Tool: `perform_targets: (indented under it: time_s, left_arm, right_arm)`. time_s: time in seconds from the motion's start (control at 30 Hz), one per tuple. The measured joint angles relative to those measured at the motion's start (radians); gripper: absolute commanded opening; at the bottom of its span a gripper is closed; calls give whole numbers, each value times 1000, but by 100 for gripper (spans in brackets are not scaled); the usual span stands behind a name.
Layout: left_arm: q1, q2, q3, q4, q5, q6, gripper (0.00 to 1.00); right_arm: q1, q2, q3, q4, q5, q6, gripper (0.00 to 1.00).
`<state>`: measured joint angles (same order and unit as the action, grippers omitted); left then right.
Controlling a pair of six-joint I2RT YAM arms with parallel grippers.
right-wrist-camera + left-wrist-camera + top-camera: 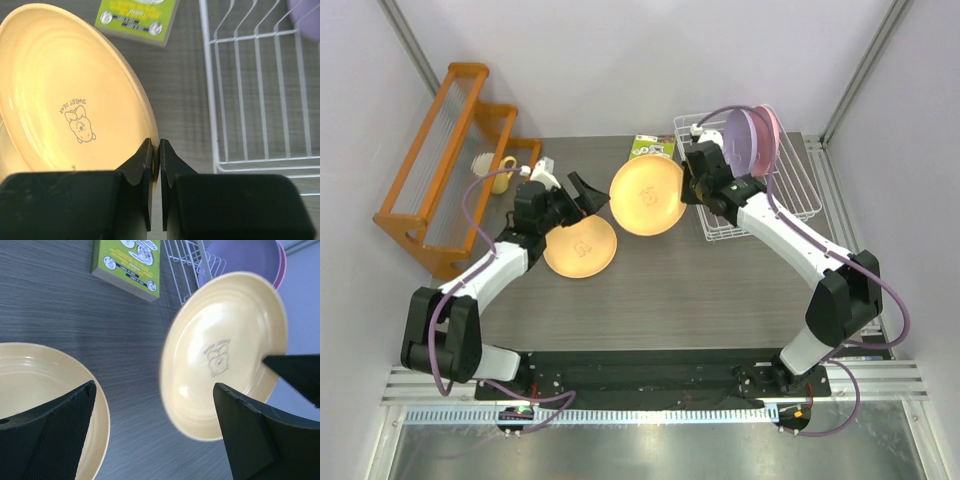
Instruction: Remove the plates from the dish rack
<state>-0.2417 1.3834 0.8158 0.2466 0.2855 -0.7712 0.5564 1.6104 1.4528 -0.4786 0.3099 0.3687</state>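
Glossy plastic plate (60, 90), white wire dish rack (260, 165)

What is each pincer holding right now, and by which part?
The right pincer pinches the raised orange-yellow plate by its rim. The left pincer is open, holding nothing.

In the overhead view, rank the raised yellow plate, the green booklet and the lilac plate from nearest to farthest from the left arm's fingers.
1. Raised yellow plate, just right of the open left fingers.
2. Green booklet, farther back and to the right.
3. Lilac plate, upright in the dish rack at far right.
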Motion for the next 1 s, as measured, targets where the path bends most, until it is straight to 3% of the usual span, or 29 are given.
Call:
perform_targets:
  time_s: [0.2,0.3,0.33,0.47,0.53,0.6,0.67,0.73,0.83,1.0]
  left_arm:
    - [-1,11,-40,115,32,-40,99]
    - [-1,20,-54,146,34,-57,91]
    - [-1,22,-58,149,34,-61,87]
    - [-1,23,-78,164,33,-69,50]
    - [-1,23,-84,166,29,-72,38]
    - [-2,22,-87,165,21,-68,25]
    - [-3,20,-87,161,13,-65,11]
    - [-6,14,-87,142,-8,-55,7]
    - [-6,1,-90,90,-51,-41,1]
    - [-6,-71,-105,-15,-144,-10,0]
  right_arm:
    - [1,-27,-96,58,-140,105,4]
    - [1,-43,-125,100,-183,145,4]
    - [1,-48,-131,111,-193,155,4]
    - [1,-56,-142,143,-226,185,4]
    - [1,-56,-146,161,-239,196,6]
    - [1,-56,-151,169,-246,203,13]
    - [1,-56,-158,172,-250,209,35]
    - [1,-56,-161,172,-257,220,49]
    - [1,-59,-161,187,-256,228,61]
    - [-4,-83,-161,188,-224,216,63]
